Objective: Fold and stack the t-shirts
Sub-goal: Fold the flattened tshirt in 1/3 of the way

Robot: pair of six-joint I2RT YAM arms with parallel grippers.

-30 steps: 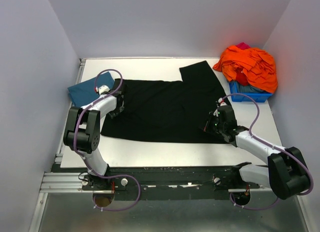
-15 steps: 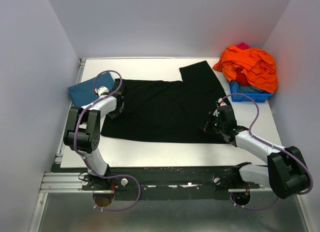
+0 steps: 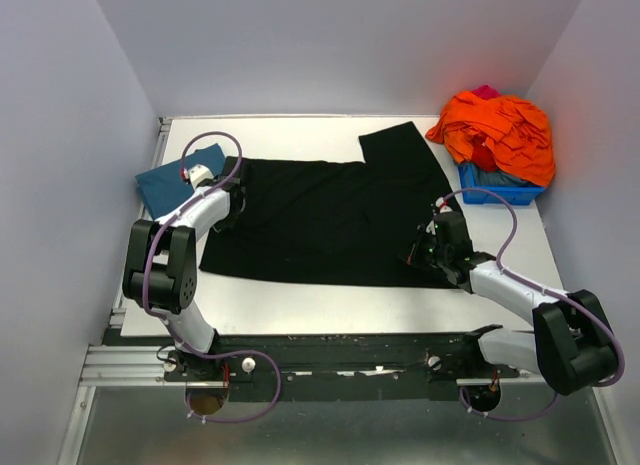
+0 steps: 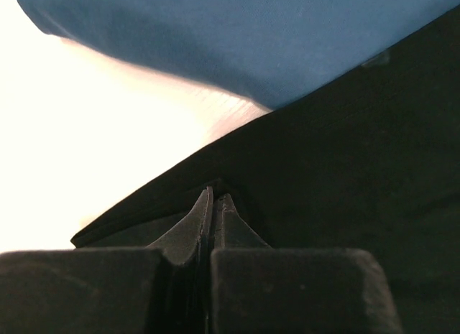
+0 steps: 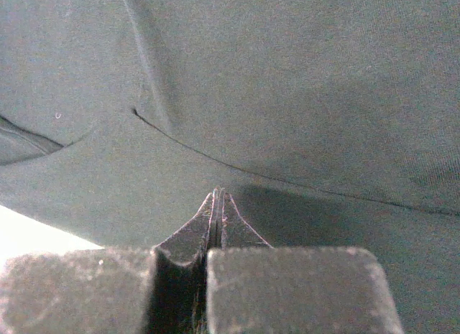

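A large black t-shirt [image 3: 330, 220] lies spread flat on the white table, plain side up, with one sleeve reaching toward the far side. A folded teal-blue t-shirt [image 3: 165, 180] lies at the far left, touching the black one's left edge. My left gripper [image 3: 232, 200] is shut on the black shirt's left edge. In the left wrist view its tips [image 4: 214, 194] pinch a fold of black cloth [image 4: 359, 154] below the teal shirt [image 4: 251, 39]. My right gripper [image 3: 422, 253] is shut on the black shirt near its right front corner, and its tips [image 5: 218, 194] rest on the cloth [image 5: 287, 82].
A heap of orange clothes [image 3: 500, 130] sits on a small blue bin [image 3: 500, 190] at the far right. Bare white table [image 3: 300, 130] shows beyond the shirt and along the front edge [image 3: 300, 305]. Grey walls close in on three sides.
My left gripper has closed on the black shirt's left edge and risen a little. The right gripper has hardly moved.
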